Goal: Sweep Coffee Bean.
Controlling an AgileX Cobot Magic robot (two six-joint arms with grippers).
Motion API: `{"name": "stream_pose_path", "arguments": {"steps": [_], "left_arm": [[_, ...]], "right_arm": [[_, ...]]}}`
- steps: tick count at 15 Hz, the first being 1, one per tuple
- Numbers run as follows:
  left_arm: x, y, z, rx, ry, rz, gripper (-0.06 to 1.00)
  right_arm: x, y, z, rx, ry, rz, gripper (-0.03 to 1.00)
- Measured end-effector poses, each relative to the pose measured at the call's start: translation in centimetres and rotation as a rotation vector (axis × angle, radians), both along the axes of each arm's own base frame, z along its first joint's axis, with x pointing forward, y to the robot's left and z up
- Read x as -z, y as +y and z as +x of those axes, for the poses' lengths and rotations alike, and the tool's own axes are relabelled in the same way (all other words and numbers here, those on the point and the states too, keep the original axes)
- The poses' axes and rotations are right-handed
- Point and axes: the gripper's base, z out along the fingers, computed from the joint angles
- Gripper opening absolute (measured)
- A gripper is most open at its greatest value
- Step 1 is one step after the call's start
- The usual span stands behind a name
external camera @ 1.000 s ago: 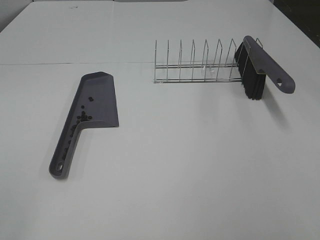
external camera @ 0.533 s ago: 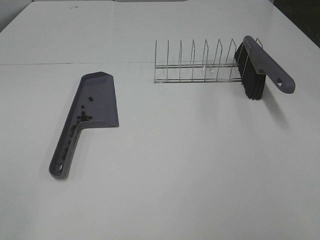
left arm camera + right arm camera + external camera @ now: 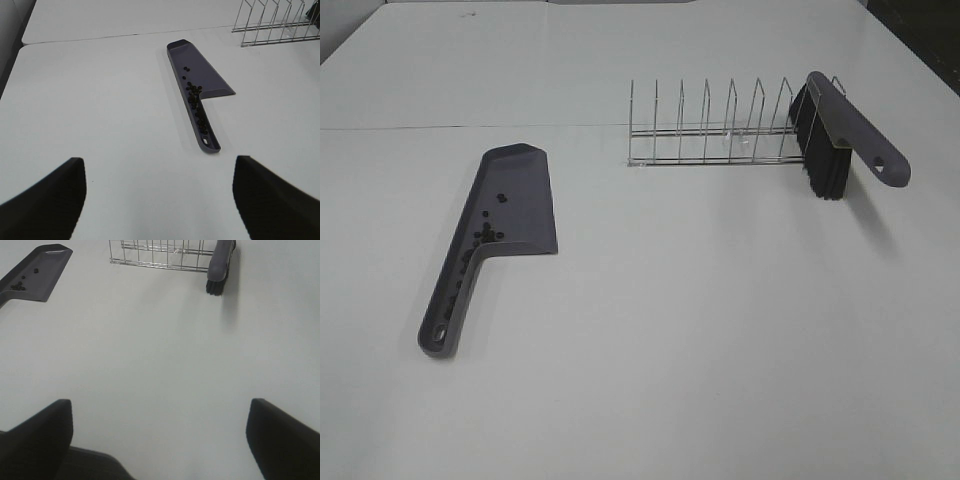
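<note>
White table bare in front. Wire rack far side, brush leaning at its right end. Grey dustpan left. Coffee bean tiny, dark, oval, clustered in pan and down handle channel. Left claw apart from beans, fingers spread, empty; right claw wide, empty, further off.

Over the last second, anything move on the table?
No visible change. The dustpan lies flat with the coffee beans in it, and the brush leans at the end of the wire rack. Neither gripper touches anything.
</note>
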Motion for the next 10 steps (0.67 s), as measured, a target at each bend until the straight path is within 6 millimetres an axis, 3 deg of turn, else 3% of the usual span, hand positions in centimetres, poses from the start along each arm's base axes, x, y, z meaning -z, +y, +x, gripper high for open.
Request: {"name": "stream_pose_path", "arguments": {"steps": [10], "left_arm": [[0.0, 0.0, 0.0, 0.0, 0.0, 0.0, 0.31]], "right_arm": [[0.0, 0.0, 0.0, 0.0, 0.0, 0.0, 0.79]]}}
